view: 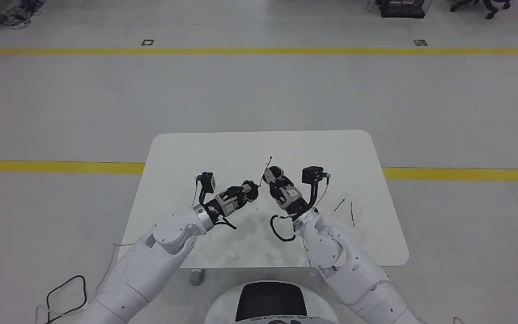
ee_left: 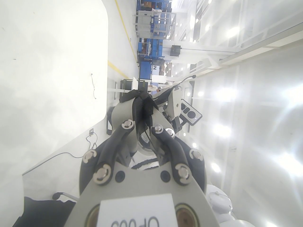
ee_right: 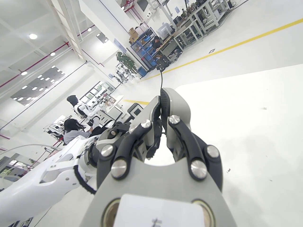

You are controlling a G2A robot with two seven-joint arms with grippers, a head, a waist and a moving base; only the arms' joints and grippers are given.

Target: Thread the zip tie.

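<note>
A thin black zip tie (view: 267, 165) stands up above the middle of the white table (view: 202, 154). My right gripper (view: 272, 176) is shut on it. In the right wrist view the strap (ee_right: 161, 81) rises out of the closed fingertips of the right gripper (ee_right: 161, 95), with the head at its free end. My left gripper (view: 252, 189) sits just beside the right one, tip to tip, and is shut. In the left wrist view a thin dark strand (ee_left: 146, 137) that looks like the tie's strap runs between the pads of the left gripper (ee_left: 140, 95). Beyond them curves the tie's head end (ee_left: 189, 77).
Two loose zip ties (view: 353, 212) lie on the table toward its right edge, one of them a squiggle (ee_left: 94, 88) in the left wrist view. Small dark scraps (ee_right: 264, 108) dot the tabletop. The table's rounded corners and edges are near both arms.
</note>
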